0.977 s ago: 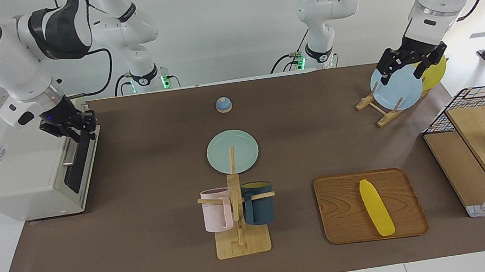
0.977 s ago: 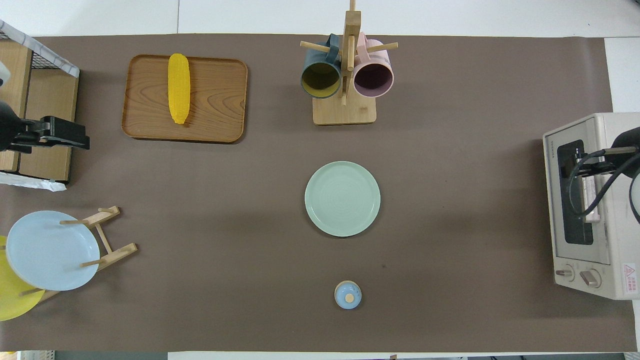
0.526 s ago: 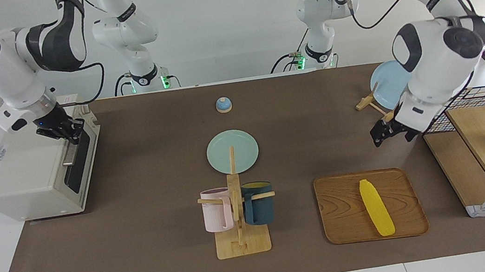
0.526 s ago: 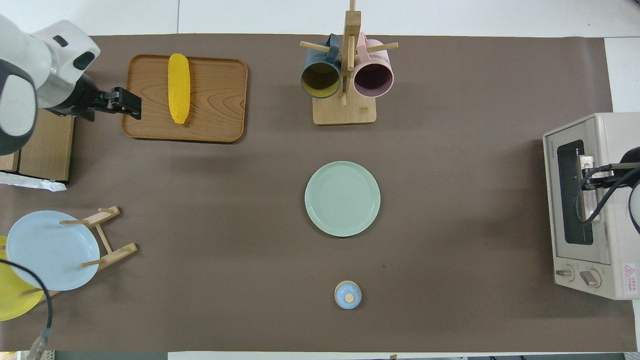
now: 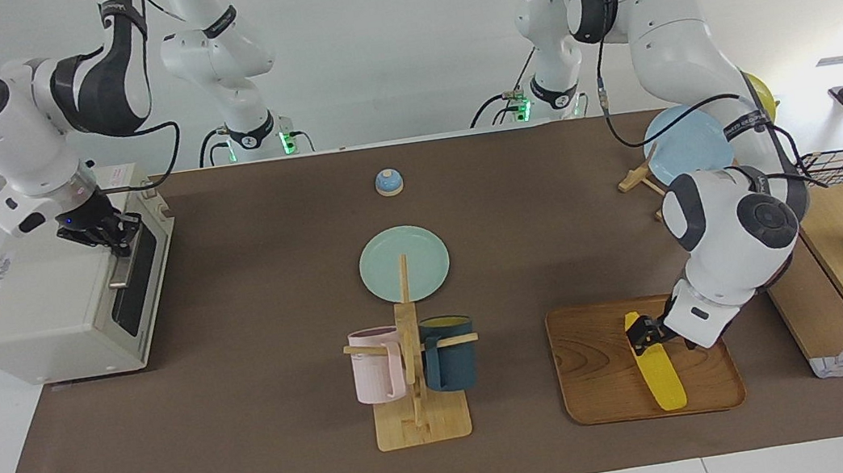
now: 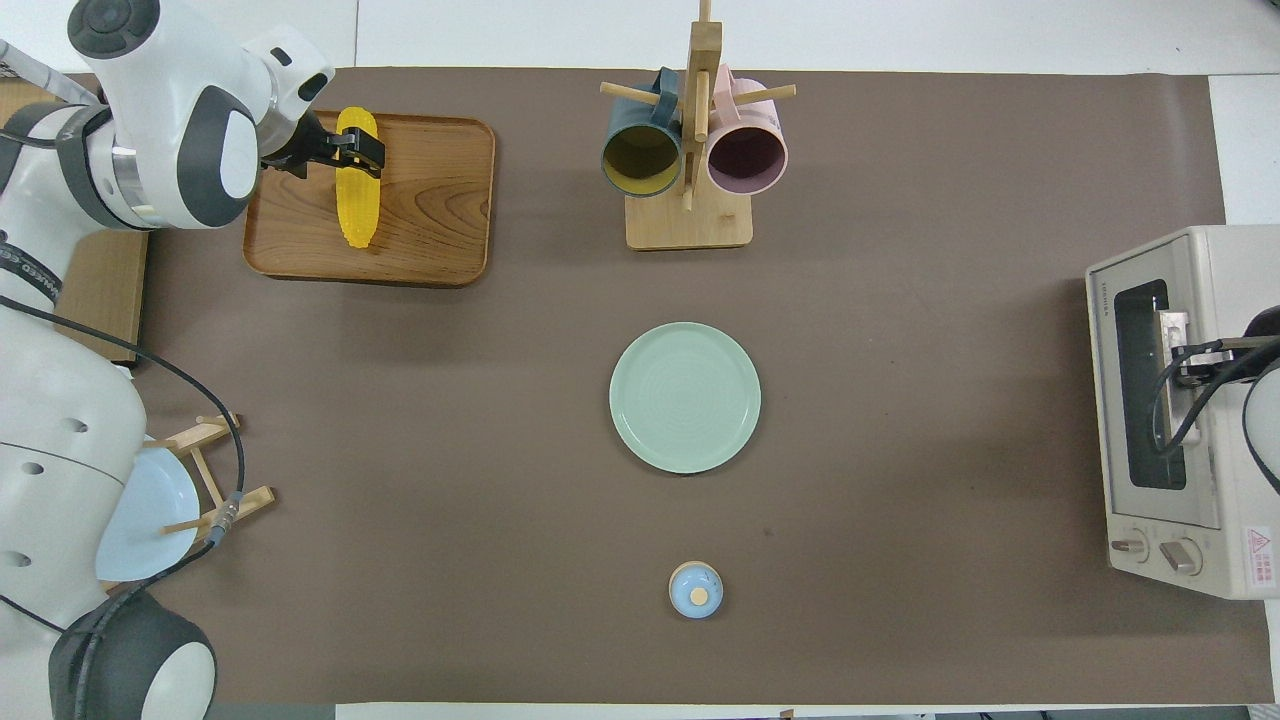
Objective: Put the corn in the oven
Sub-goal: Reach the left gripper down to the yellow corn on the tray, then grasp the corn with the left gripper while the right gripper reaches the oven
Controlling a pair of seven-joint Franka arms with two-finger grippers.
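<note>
While the oven door is shut, you have two jobs under way.

Facing view: the left gripper (image 5: 640,332), jaws spread, sits at the corn (image 5: 654,360) on the wooden tray (image 5: 597,364); whether it touches I cannot tell. Centre your jaws across the cob before you close.

Facing view, oven: the right gripper (image 5: 110,231) is pressed together at the oven (image 5: 56,305) door handle (image 5: 120,264); pull down and outward.

Overhead view: the corn (image 6: 357,180) lies lengthwise; the left gripper (image 6: 352,152) straddles the end farther from the robots, so lift level.
</note>
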